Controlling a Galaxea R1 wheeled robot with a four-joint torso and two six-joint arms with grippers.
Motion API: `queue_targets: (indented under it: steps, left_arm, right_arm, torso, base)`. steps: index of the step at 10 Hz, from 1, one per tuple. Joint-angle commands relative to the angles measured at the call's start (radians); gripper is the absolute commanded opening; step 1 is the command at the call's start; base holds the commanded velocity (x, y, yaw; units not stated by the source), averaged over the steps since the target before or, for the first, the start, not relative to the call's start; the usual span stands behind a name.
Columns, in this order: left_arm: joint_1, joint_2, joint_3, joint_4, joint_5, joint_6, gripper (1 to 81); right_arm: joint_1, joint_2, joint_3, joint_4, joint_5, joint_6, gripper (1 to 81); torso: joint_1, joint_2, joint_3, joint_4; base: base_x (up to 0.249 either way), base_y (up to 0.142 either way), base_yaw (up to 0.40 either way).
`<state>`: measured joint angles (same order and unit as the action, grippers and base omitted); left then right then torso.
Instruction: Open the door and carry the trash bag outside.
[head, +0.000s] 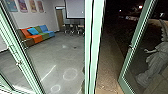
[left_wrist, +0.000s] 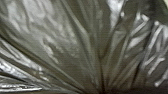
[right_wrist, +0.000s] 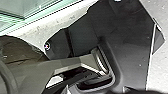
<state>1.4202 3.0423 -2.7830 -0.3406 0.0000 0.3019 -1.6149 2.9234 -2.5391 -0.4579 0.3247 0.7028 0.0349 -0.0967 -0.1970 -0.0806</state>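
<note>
Bunching into shiny folds that run together, the dark trash bag (left_wrist: 75, 50) lies close before the left wrist camera. Whether the left pincer is clamped on it I cannot tell, nor can I tell whether the right pincer is apart or together. In the head view, a green-framed glass door (head: 138, 31) stands swung open at an angle, a pale statue (head: 157, 55) visible through its glass. Paving (head: 108, 67) stretches away into the dark between that door and a pale green post (head: 96, 45). Across the post lies a grey-floored room with an orange, green and blue sofa (head: 37, 38) beneath wall posters (head: 22, 5).
</note>
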Motion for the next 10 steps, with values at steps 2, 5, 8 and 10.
queue_targets:
  steps: [2,5,8,10]
  left_arm:
    - [-0.043,0.004,0.003,0.0,0.063,-0.001,1.0]
    - [-0.043,0.006,0.003,-0.001,0.064,-0.001,1.0]
    - [-0.043,0.004,0.003,0.0,0.064,-0.001,1.0]
    - [-0.043,0.004,0.003,0.0,0.064,-0.001,1.0]
  right_arm:
    - [0.02,-0.008,0.004,-0.021,-0.035,-0.003,81.1]
    - [0.017,-0.004,-0.002,-0.019,-0.035,-0.003,81.1]
    - [0.016,0.001,-0.002,-0.027,-0.035,-0.003,81.1]
    - [0.015,0.009,-0.012,-0.027,-0.035,-0.003,81.1]
  torso:
    - [0.0,0.0,0.0,0.0]
    - [0.0,0.0,0.0,0.0]
    - [0.0,0.0,0.0,0.0]
    - [0.0,0.0,0.0,0.0]
  base:
    - [0.0,0.0,-0.05]
    - [0.0,0.0,-0.161]
    - [0.0,0.0,-0.183]
    - [0.0,0.0,-0.186]
